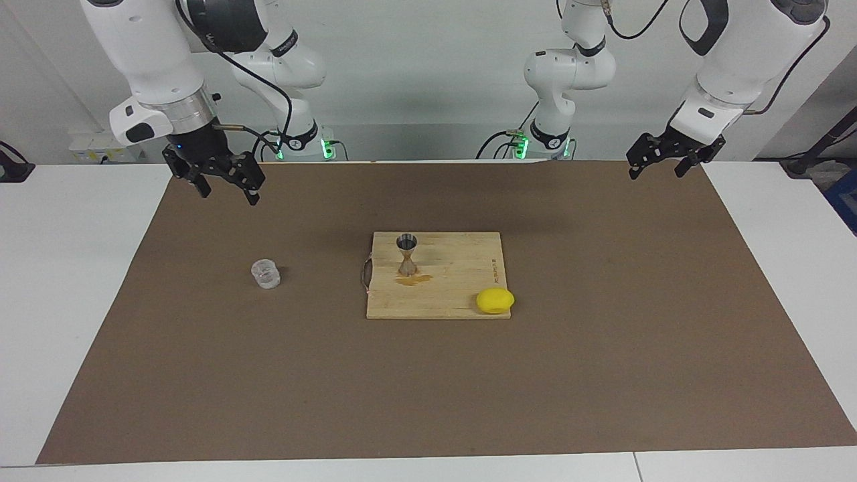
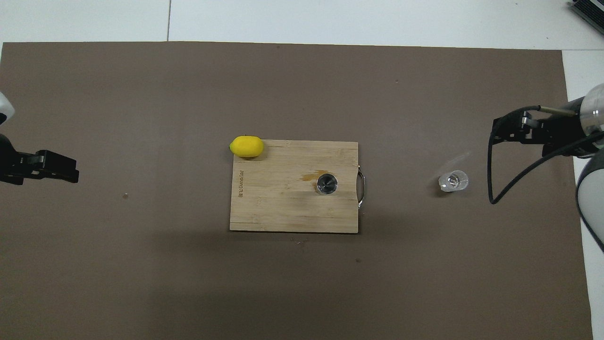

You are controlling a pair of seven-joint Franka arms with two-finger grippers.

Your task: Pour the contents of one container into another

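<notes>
The clear glass cup [image 1: 266, 274] stands upright on the brown mat toward the right arm's end, beside the cutting board; it also shows in the overhead view [image 2: 453, 181]. The metal jigger [image 1: 406, 254] stands upright on the wooden cutting board [image 1: 455, 261], with a small brown wet patch [image 1: 415, 280] at its foot. In the overhead view the jigger [image 2: 326, 183] is near the board's handle end. My right gripper [image 1: 227, 194] is open and empty, raised high over the cup's part of the mat, well apart from the cup. My left gripper [image 1: 658, 171] is open and empty, waiting raised over its own end.
A yellow lemon [image 1: 495, 300] lies at the board's corner farthest from the robots, toward the left arm's end. The board has a metal handle [image 1: 365, 273] on the side facing the cup. The brown mat [image 1: 602, 348] covers most of the white table.
</notes>
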